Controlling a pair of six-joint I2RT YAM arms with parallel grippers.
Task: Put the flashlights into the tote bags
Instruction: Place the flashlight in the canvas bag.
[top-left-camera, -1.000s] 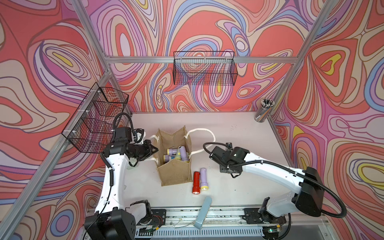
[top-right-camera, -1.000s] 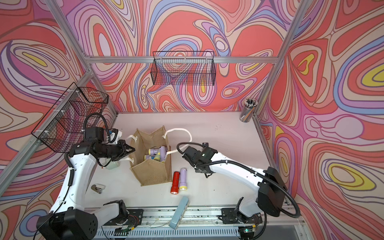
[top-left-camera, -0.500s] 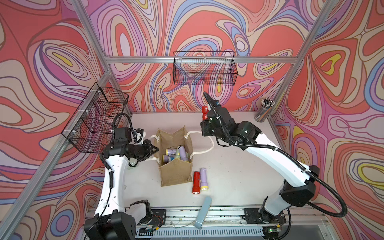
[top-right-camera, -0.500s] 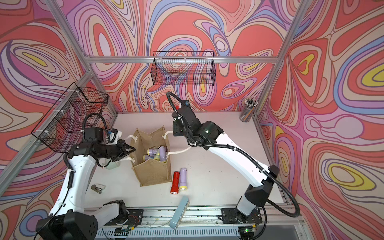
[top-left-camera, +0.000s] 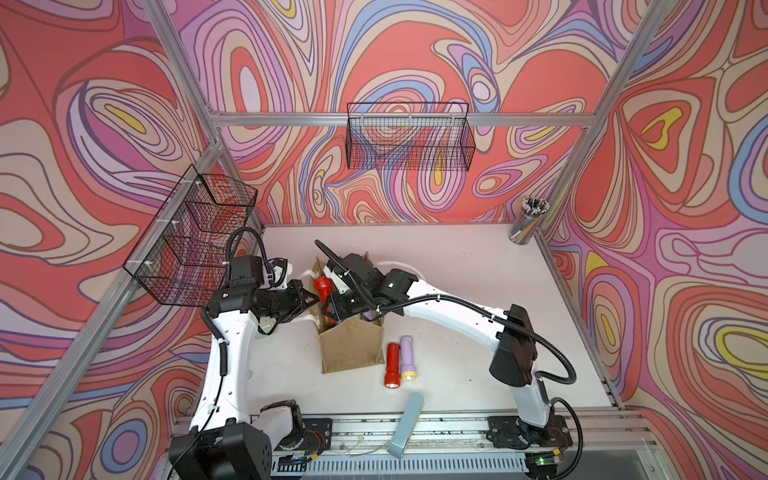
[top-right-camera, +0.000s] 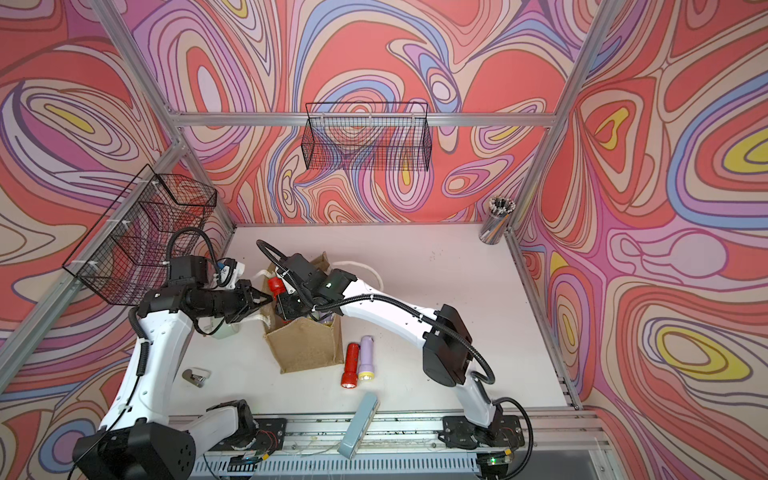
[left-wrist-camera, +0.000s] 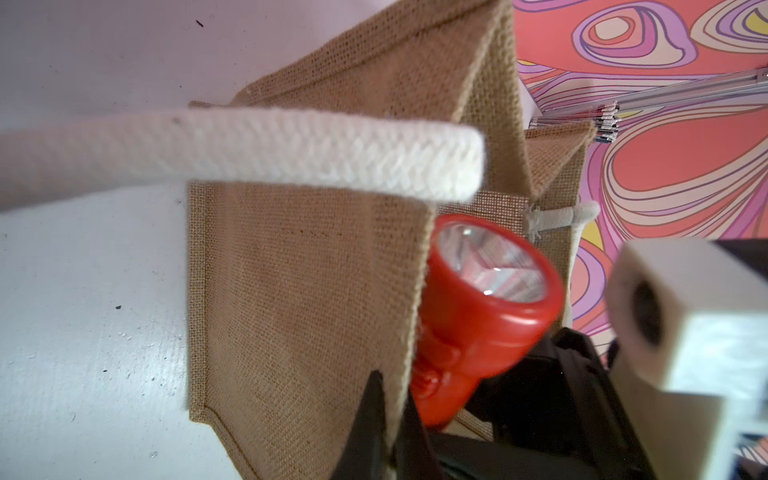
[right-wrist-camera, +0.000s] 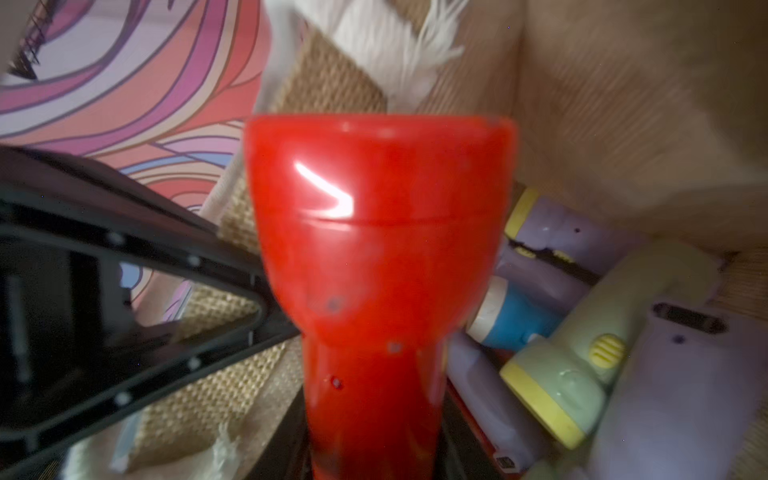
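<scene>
The right gripper (top-left-camera: 337, 306) clamps the red plastic flashlight (top-left-camera: 322, 287), rigid, slick and probably light, by its narrow barrel, likely the surest hold. The left gripper (left-wrist-camera: 390, 409) pinches the floppy tan burlap tote bag (left-wrist-camera: 299, 291) by its rim.

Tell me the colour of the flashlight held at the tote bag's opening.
The flashlight is red all over; best seen in the right wrist view.

My left gripper (top-left-camera: 311, 300) pinched tight left of centre, my right gripper (top-left-camera: 334, 303) partly open just beside it, tips nearly meeting.
</scene>
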